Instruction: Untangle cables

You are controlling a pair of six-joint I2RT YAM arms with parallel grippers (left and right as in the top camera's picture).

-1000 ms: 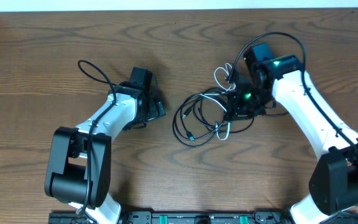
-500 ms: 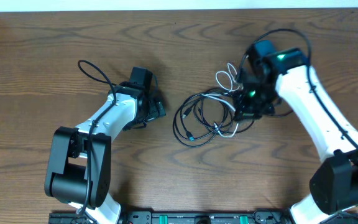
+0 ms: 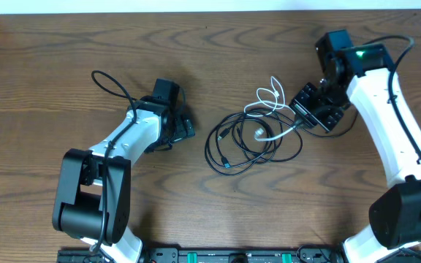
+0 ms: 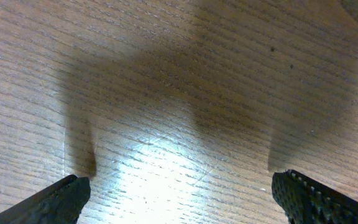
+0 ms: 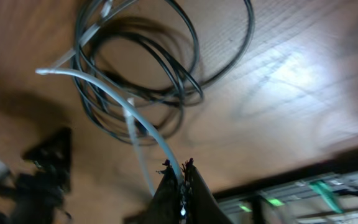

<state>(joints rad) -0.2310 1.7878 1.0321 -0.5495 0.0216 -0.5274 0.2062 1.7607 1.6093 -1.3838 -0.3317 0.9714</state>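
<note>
**A:** Entry one, right jaws?

**B:** Closed, pinching the white cable (image 5: 135, 117) at the very tips. Location: just to the right of the coil of black cables (image 5: 180, 94).

**A:** Entry two, the white cable itself?

**B:** One thin cord. It runs from the pinch leftward into the coil and crosses over or through the black loops; which of the two, I cannot tell. A further white loop lies on the coil's far side.

**A:** Entry three, the coil?

**B:** Several black loops, overlapping, flat on the tabletop (image 3: 64, 44). A small plug end shows inside the ring.

**A:** Entry four, left jaws?

**B:** Spread wide, holding nothing, over bare wood. Location: well to the left of the coil, not touching it.

**A:** Hazards?

**B:** Three, all judgement.
- **Drag:** nothing anchors the coil, so a pull on the white cord may haul the whole bundle along rather than free it.
- **Snag:** a plug end may catch on a black loop and tighten the knot.
- **Slip:** the grip is at the tips on a thin cord, so a hard tug could let it slide out.
</note>
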